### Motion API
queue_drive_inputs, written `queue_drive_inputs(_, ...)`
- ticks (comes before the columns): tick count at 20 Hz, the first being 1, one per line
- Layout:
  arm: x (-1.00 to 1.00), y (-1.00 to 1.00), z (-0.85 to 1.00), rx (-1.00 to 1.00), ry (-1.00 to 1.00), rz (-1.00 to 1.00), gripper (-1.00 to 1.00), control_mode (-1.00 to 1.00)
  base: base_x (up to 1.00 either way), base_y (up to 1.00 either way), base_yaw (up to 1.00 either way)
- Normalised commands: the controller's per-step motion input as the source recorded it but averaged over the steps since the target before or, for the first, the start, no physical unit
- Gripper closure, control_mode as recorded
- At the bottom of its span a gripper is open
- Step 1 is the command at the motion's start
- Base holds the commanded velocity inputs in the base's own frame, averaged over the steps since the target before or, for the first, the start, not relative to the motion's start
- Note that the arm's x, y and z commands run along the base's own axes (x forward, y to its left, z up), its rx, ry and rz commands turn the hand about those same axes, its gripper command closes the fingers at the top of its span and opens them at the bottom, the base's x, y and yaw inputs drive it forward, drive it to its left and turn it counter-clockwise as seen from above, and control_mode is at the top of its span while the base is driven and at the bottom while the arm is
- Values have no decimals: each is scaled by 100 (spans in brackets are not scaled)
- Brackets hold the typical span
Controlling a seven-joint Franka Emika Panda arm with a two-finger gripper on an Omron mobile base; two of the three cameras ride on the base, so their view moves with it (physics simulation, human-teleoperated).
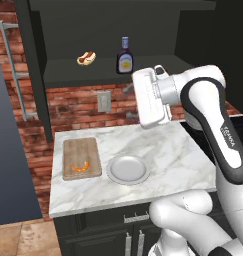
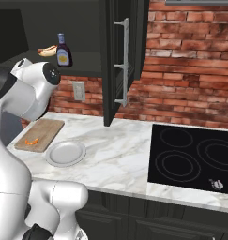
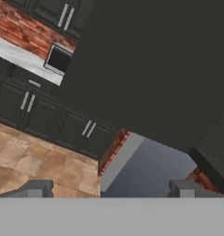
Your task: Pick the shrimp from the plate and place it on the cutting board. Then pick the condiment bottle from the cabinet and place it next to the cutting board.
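Note:
The small orange shrimp (image 1: 80,167) (image 2: 32,141) lies on the wooden cutting board (image 1: 82,148) (image 2: 46,128) at the counter's left. Just right of the board sits the round grey plate (image 1: 127,169) (image 2: 65,153), with nothing on it. The dark brown condiment bottle (image 1: 125,56) (image 2: 64,51) stands upright on the shelf of the dark open cabinet (image 1: 98,72) (image 2: 87,65). My gripper (image 1: 129,102) (image 3: 111,189) hangs open and holds nothing. It is raised above the counter, just below the shelf edge, under the bottle and apart from it.
A hot dog (image 1: 86,58) (image 2: 47,50) lies on the shelf left of the bottle. An open cabinet door (image 2: 122,61) juts out to the right of the shelf. A black cooktop (image 2: 195,159) lies at the counter's right. A wall outlet (image 1: 103,101) sits behind the gripper.

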Motion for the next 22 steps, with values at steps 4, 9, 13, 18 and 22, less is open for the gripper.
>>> queue_drive_inputs(4, 30, -7, 0, 14, 4, -7, -100, -100, 0, 0, 0)
queue_drive_inputs(9, 40, -15, 0, 14, 5, -6, -100, -100, 0, 0, 0)
queue_drive_inputs(13, 24, -28, 7, 10, 7, -6, -100, -100, 0, 0, 0)
queue_drive_inputs(18, 2, -19, 28, 7, 5, -5, -100, -100, 0, 0, 0)
queue_drive_inputs(22, 0, -5, 42, 4, 5, -3, -100, -100, 0, 0, 0)
